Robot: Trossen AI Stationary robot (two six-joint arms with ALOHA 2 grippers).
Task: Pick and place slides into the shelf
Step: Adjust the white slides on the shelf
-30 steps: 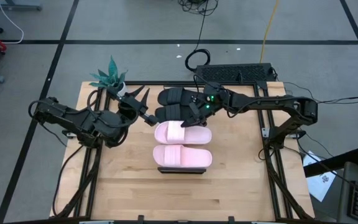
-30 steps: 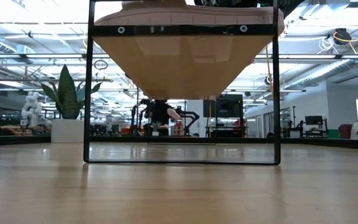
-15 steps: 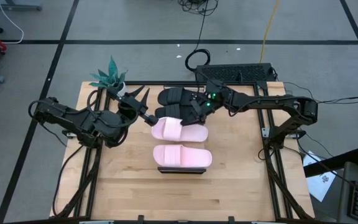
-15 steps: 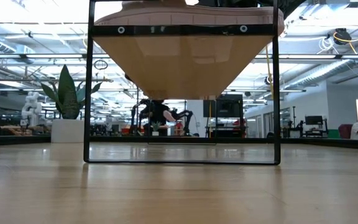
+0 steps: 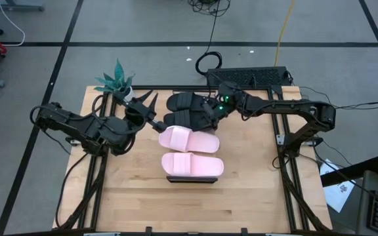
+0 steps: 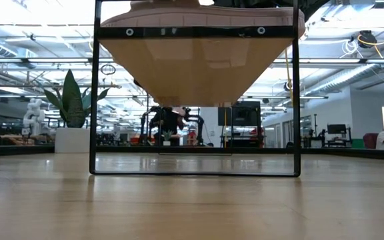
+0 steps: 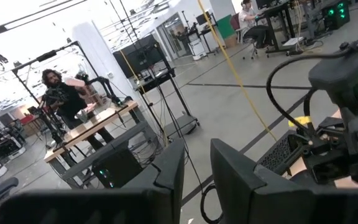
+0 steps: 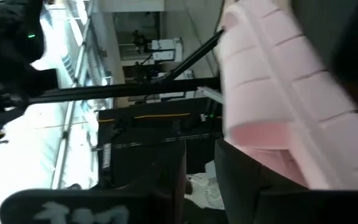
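Shelf (image 5: 190, 178): long raised solid-topped rack in the middle of the table (image 5: 241, 203); only its near dark edge shows under the sandals.
On the shelf: near pink slide (image 5: 192, 164) lies flat; two black slides (image 5: 188, 101) sit at the far end.
Second pink slide (image 5: 189, 139): between them, tilted, its far edge against the black pair.
Right gripper (image 5: 209, 117): slightly open beside the second pink slide's edge.
Left gripper (image 5: 146, 98): fingers spread, grasping nothing, raised beside the potted plant (image 5: 117, 80).

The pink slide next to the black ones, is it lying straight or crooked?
Crooked. The upper pink slide slants beside the straight lower one. The right gripper is at its far edge.
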